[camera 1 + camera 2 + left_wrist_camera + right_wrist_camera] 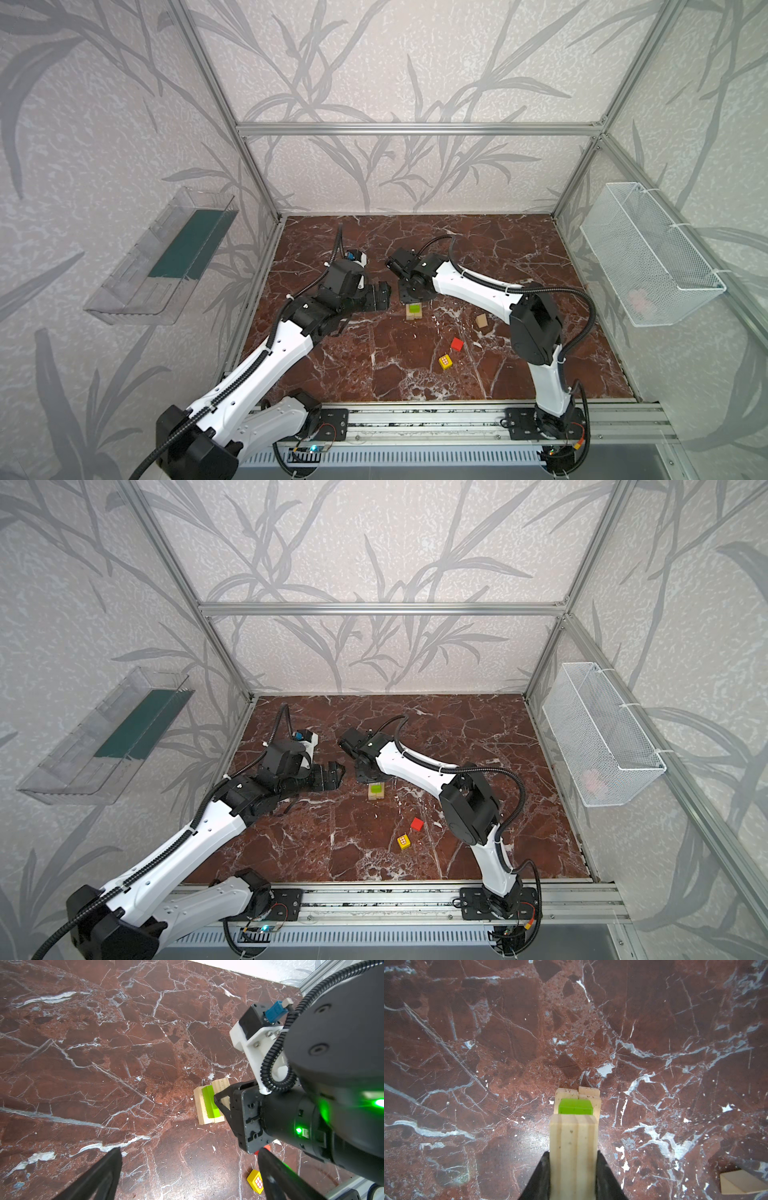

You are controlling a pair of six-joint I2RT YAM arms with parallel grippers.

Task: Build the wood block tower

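Right pincer (573,1167) clamped on tan bar (574,1140) above lime-green bar (575,1106); left pincer (190,1150) wide apart, empty.

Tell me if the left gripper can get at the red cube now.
Probably yes: left gripper is open and empty, though the block stack lies roughly between it and the red cube.

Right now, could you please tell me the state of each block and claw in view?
Left claw: open, empty.
Right claw: shut on the tan bar.
Tan bar: gripped, held aloft.
Lime-green bar: lying flat on the tan base bars.
Red cube: loose, unstacked.
Yellow patterned cube: loose, unstacked.
Tan wedge: loose, unstacked.
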